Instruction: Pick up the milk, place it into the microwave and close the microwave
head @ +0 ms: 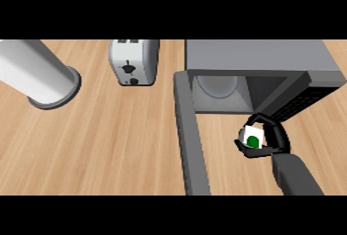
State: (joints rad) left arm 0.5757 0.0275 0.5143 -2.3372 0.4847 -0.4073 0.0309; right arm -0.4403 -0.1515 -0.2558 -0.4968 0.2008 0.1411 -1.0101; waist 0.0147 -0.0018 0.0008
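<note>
Wooden counter [115, 137] seen from above. Upper right: microwave [261, 55], cavity exposed, its door [191, 137] swung open toward the lower edge. Right hand [270, 140], lower right, fingers curled round the milk [252, 137], just before the cavity. Toaster [133, 62] at upper centre; grey cylinder [37, 73] at upper left.

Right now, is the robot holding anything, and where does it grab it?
Yes: the right hand holds the milk, fingers and thumb curled round its sides, just outside the open microwave.
</note>
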